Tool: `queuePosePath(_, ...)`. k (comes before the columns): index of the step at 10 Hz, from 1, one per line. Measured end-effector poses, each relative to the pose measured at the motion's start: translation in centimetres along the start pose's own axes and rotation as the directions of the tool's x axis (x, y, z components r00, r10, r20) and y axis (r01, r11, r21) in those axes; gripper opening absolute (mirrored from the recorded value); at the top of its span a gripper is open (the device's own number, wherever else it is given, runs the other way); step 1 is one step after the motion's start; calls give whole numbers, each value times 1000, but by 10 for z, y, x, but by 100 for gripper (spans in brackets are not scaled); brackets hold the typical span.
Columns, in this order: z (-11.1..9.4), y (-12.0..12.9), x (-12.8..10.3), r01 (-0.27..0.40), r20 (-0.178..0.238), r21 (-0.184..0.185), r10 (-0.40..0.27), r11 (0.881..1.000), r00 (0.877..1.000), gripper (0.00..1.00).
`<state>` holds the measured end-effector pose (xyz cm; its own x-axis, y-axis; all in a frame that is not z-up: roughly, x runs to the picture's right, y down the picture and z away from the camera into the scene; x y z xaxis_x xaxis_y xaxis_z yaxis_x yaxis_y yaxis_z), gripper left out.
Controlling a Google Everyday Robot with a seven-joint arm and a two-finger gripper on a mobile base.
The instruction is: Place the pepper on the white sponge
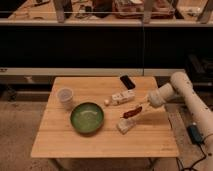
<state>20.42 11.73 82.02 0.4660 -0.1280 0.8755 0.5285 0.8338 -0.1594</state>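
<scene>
The pepper (131,113) is a small dark red chili. It hangs in my gripper (138,109), just above and slightly right of the white sponge (125,126). The sponge is a beige block lying on the wooden table (60,142), right of the green bowl. My arm reaches in from the right, and the gripper is shut on the pepper's right end. The pepper is not touching the sponge as far as I can tell.
A green bowl (87,117) sits left of the sponge. A pale cup (65,96) stands at the left. A long white boxy item with a round tip (121,98) and a black phone-like slab (127,81) lie behind the gripper.
</scene>
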Motion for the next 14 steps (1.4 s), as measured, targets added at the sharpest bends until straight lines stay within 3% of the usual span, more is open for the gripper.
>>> queuePosePath(10,36,14,0,64,-13,-82,-65,995,998,17)
queuePosePath(13,43,12,-2,61,-7,-90,-62,994,998,41)
queuePosePath(14,44,13,-2,56,-6,-92,-56,994,998,55)
